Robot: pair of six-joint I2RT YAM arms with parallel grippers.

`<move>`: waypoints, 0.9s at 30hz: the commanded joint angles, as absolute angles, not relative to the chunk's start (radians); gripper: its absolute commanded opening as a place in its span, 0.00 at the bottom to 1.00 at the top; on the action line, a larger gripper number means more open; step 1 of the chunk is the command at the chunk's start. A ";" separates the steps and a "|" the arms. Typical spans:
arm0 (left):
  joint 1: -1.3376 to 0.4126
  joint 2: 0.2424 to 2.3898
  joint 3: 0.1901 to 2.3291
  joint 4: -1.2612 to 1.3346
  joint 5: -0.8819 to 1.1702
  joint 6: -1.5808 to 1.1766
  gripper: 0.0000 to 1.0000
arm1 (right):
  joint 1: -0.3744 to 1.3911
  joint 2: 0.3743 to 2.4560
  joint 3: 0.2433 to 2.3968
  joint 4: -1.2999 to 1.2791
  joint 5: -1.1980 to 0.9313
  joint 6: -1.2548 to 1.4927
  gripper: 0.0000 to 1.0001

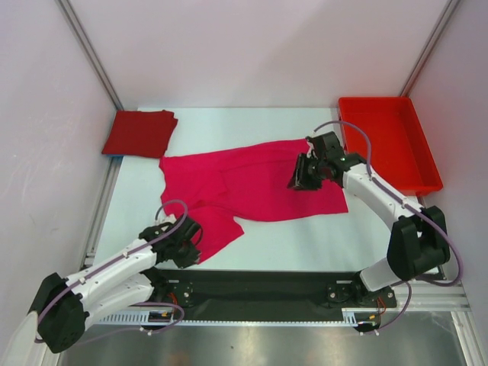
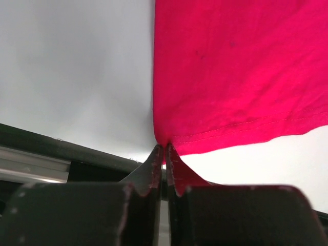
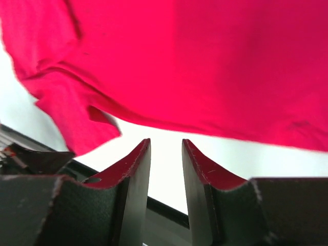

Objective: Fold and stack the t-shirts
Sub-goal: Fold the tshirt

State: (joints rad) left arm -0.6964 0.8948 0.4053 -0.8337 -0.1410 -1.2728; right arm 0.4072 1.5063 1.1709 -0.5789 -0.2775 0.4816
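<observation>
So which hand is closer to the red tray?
The right hand, hovering over the pink shirt just beside the tray. The left hand is far across, pinching that shirt's hem.

Red plastic tray at far-right corner of white tabletop, long side running front to back. Small blue patch, possibly tape, at tabletop's left edge

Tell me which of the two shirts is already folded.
The crimson shirt at the far left, a compact rectangle; the magenta shirt lies spread out mid-table.
</observation>
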 commanded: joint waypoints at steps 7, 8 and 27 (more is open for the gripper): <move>-0.707 0.781 0.485 -1.020 -0.305 -1.358 0.00 | 0.253 1.365 1.028 -0.742 -0.130 0.399 0.36; -0.707 0.767 0.524 -1.050 -0.327 -1.362 0.00 | 0.198 1.361 1.011 -0.744 -0.132 0.399 0.36; -0.707 0.675 0.617 -1.140 -0.362 -1.336 0.00 | 0.008 1.353 0.688 -0.434 0.054 0.590 0.42</move>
State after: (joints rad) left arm -0.7010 0.7002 0.5838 -1.1294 -0.3454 -1.3491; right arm 0.0105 1.3880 0.7391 -0.5426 -0.0151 0.5182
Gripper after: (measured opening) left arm 0.008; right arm 0.409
